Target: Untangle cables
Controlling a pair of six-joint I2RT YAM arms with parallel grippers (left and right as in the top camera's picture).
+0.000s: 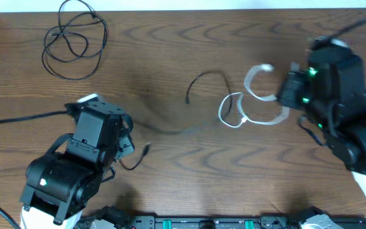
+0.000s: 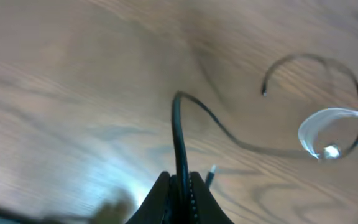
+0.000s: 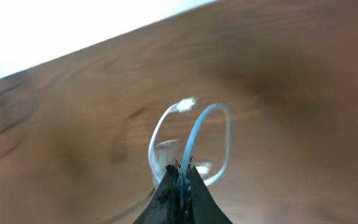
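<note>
Cables point(image 1: 241, 119) looked light, floppy, best held near an end; left gripper point(image 2: 180, 183) clenched black cable point(image 2: 179, 137) at 7 o'clock, right gripper point(image 3: 180, 171) clenched white cable point(image 3: 192, 134) at 3 o'clock.

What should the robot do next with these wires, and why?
Probably ease the left fingers, shut on the black cable, leftward, so it slides free of the white cable that the right fingers hold. The two cross at the white loop in the middle.

Table point(image 1: 170, 44): brown, dark swirling wood grain. Coiled cable point(image 1: 75, 39), far left corner: black. Mid-table cable point(image 1: 210, 74): black. Looped cable point(image 1: 257, 97): white. Left arm point(image 1: 84, 152): black. Right arm point(image 1: 335, 89): black, green lights.
</note>
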